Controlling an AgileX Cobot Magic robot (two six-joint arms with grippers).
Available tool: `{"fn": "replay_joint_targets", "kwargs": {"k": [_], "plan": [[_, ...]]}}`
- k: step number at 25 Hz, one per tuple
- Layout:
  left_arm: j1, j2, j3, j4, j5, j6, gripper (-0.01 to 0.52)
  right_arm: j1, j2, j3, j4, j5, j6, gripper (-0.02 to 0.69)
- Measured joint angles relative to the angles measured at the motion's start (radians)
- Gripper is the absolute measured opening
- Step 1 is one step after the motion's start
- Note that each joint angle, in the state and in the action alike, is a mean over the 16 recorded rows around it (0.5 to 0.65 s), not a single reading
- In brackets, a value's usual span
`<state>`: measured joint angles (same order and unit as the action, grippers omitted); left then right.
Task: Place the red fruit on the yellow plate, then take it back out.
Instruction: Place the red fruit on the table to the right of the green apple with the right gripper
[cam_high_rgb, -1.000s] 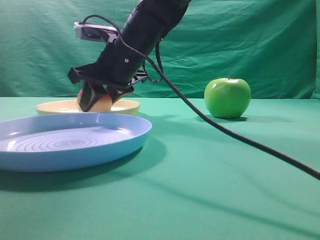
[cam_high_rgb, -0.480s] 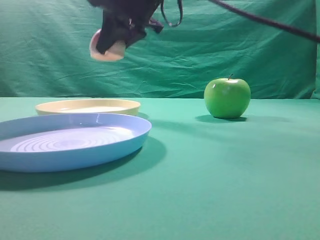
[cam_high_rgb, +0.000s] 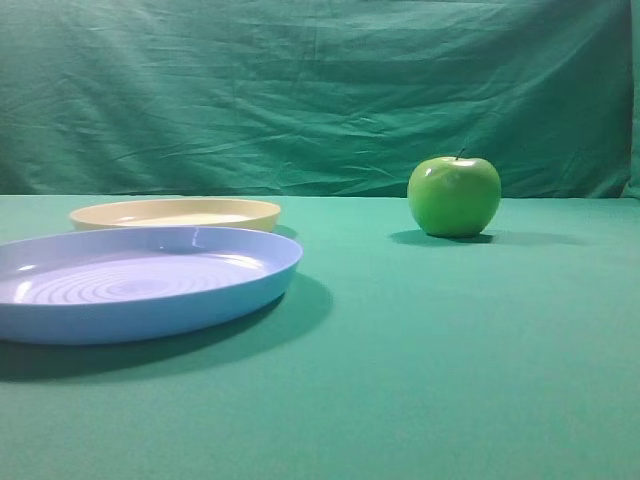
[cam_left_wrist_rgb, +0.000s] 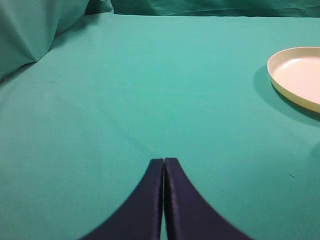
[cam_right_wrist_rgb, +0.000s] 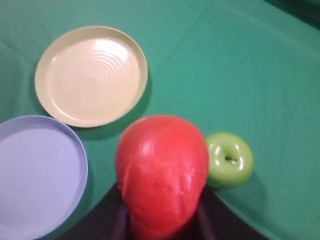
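1. Red fruit (cam_right_wrist_rgb: 162, 172) was up in the air, clamped in the right gripper (cam_right_wrist_rgb: 162, 220), which the right wrist view looked straight down past. It filled the bottom middle of that picture, glossy red on top, with dark finger shapes hugging it on both sides low down.
2. Yellow plate (cam_right_wrist_rgb: 91, 75) sat on the green cloth (cam_right_wrist_rgb: 240, 60) well below the fruit, up and to the left in that view, with nothing on it. You could see faint rings in its middle.
3. Blue plate (cam_right_wrist_rgb: 35, 175) was just beside the yellow one, partly cut off by the left and bottom edges of the right wrist view.
4. Green apple (cam_right_wrist_rgb: 229, 159) sat on the cloth on the other side of the fruit, stem dimple facing up.
5. From the high exterior view, no arm or fruit showed at all: just the blue plate (cam_high_rgb: 140, 285) in front, the yellow plate (cam_high_rgb: 176, 213) right behind it, and the apple (cam_high_rgb: 454, 195) standing well off to the right, all against a wrinkly green backdrop (cam_high_rgb: 300, 90).
6. Left gripper (cam_left_wrist_rgb: 163, 165) had its two dark fingers pressed together with nothing between them, hanging over bare cloth. An edge of the yellow plate (cam_left_wrist_rgb: 295, 75) poked in at the right of that view.
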<state>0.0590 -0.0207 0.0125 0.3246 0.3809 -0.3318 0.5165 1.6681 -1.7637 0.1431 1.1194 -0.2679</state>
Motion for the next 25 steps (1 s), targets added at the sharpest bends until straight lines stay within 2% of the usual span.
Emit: {"fn": "replay_joint_targets", "kwargs": {"k": [6,13,19,25], "plan": [[0.000,0.000,0.000,0.000,0.000,0.000,0.000,-0.086,-0.202,0.362,-0.002,-0.125,0.026,0.187],[0.000,0.000,0.000,0.000,0.000,0.000,0.000,-0.151,-0.347,0.769,0.004,-0.342,0.034,0.187],[0.000,0.000,0.000,0.000,0.000,0.000,0.000,-0.165,-0.360,1.018,0.011,-0.554,0.035,0.187],[0.000,0.000,0.000,0.000,0.000,0.000,0.000,-0.165,-0.289,1.146,0.017,-0.731,0.036,0.192]]}}
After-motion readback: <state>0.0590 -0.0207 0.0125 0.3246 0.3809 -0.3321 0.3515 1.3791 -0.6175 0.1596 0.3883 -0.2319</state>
